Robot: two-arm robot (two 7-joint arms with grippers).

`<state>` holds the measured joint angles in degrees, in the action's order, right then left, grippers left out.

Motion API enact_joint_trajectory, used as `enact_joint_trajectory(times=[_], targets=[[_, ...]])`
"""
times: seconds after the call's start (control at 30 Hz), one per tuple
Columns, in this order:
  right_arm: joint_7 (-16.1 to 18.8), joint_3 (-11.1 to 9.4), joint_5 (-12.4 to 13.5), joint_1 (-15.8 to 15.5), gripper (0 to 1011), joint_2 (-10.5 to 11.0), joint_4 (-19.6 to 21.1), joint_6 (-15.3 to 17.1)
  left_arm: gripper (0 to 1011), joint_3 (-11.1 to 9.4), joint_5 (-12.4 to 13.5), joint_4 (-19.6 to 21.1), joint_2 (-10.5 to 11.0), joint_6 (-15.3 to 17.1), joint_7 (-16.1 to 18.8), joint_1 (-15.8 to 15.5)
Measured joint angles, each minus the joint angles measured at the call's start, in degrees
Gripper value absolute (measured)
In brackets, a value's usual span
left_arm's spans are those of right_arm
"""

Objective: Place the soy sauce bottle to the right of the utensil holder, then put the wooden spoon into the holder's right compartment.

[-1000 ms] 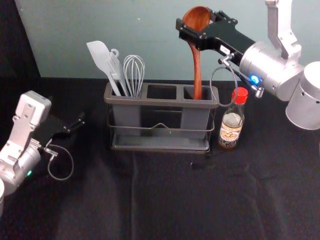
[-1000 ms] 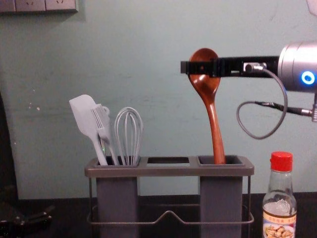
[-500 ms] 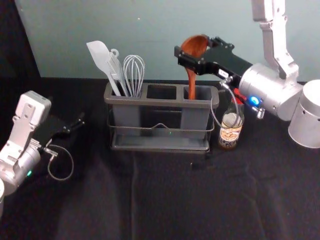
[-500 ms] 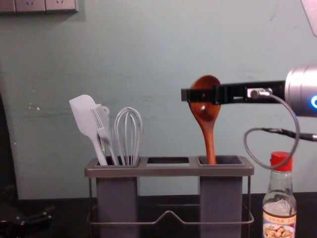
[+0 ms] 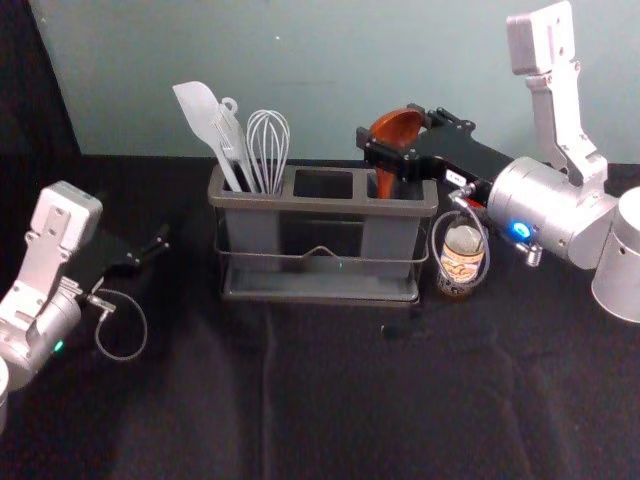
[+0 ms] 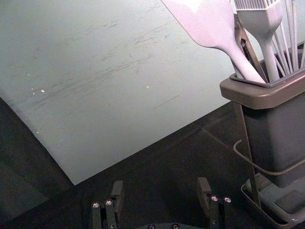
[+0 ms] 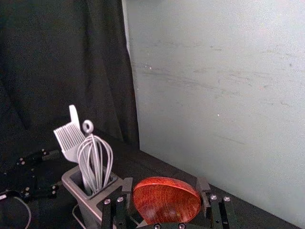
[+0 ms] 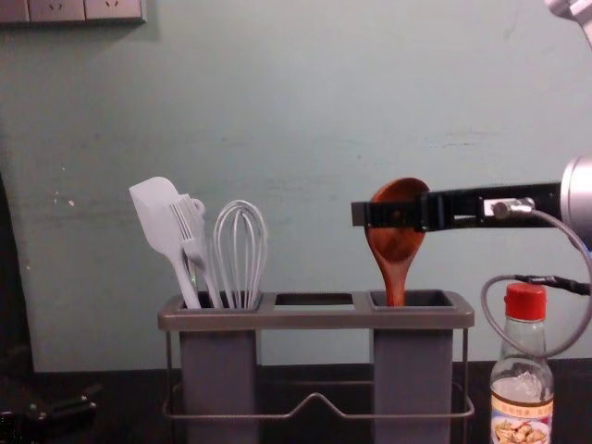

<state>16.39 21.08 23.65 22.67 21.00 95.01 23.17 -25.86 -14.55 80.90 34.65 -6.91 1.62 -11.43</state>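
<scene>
Spoon and right gripper have both come down since the earlier frame, so more of the handle is inside the holder now. It's a reddish-brown wooden spoon (image 8: 396, 248), bowl up, with its handle in the right compartment (image 8: 412, 375) of the dark grey plastic utensil holder (image 5: 310, 203). The right gripper (image 5: 390, 128) sits at about 1 o'clock from the holder's middle in the head view, fingers closed on the spoon's bowl, one on each side of it. So yeah, the spoon is partway in and held. Slight lean on it, with the bowl tipped toward 1 o'clock in the chest view.

Clear glass soy sauce bottle with a red cap (image 8: 525, 303) stands upright just beside the holder, at roughly 3 o'clock in the head view. The right arm's grey cable (image 8: 488, 310) loops in front of it in the chest view.

Over in the left compartment, toward 10 o'clock, there's a pale grey spatula (image 5: 200, 112), a pale grey brush (image 5: 232, 142) and a pale grey whisk (image 5: 268, 145).

Left gripper (image 5: 152, 248) is parked at 9 o'clock from the holder, well apart from it, fingers wide with nothing between them.
</scene>
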Motion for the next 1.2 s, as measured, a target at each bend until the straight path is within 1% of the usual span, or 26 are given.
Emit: enact_joint_trajectory(times=[0.4,0.9,0.97,1.03,1.2], targets=[[-0.24,-0.19,0.52,-1.72,830,1.11,0.70,0.45,1005,0.00,0.00,0.00,0.00,0.00,0.00,0.00],[-0.32,-0.11,0.48,-1.79,833,1.19,0.74,0.36,1005,0.00,0.00,0.00,0.00,0.00,0.00,0.00],[-0.31,-0.11,0.46,-1.79,846,1.19,0.73,0.37,1005,0.00,0.00,0.00,0.00,0.00,0.00,0.01],[-0.30,-0.11,0.45,-1.78,912,1.17,0.72,0.37,1005,0.00,0.00,0.00,0.00,0.00,0.00,0.00],[-0.30,-0.11,0.44,-1.76,1003,1.15,0.69,0.36,1005,0.00,0.00,0.00,0.00,0.00,0.00,0.00]])
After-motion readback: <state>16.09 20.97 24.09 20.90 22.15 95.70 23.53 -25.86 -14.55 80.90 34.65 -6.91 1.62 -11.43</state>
